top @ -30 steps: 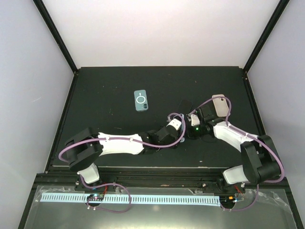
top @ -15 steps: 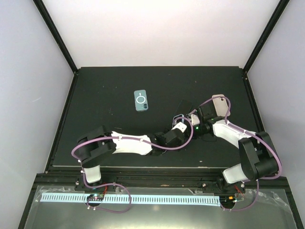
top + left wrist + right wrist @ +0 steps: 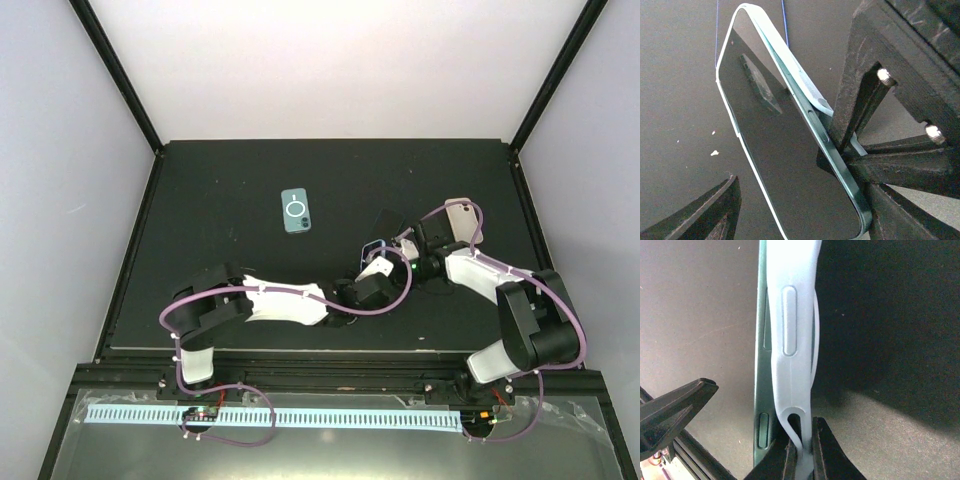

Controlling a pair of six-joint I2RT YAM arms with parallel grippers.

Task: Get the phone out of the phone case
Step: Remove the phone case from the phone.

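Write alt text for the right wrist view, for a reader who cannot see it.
The right claw pinches the edge of a pale blue case, which bows away from the side of a dark green phone. A dark table lies behind them.

Black bench inside a white booth, overhead feed.

I read a matte black table top (image 3: 230, 180) closed in by three plain white panels: back wall (image 3: 340, 70), left wall (image 3: 60, 220), right wall (image 3: 590, 210). A black frame post climbs each rear corner, left post (image 3: 118, 78) and right post (image 3: 556, 78). Light is even and diffuse, with soft shadows only; I can't see the source. A black rail (image 3: 330, 372) edges the near side, with a white perforated strip (image 3: 300, 417) below it and crinkled clear film (image 3: 590, 425) at the near right. My left wrist feed shows a few pale specks (image 3: 714, 152) on the mat.
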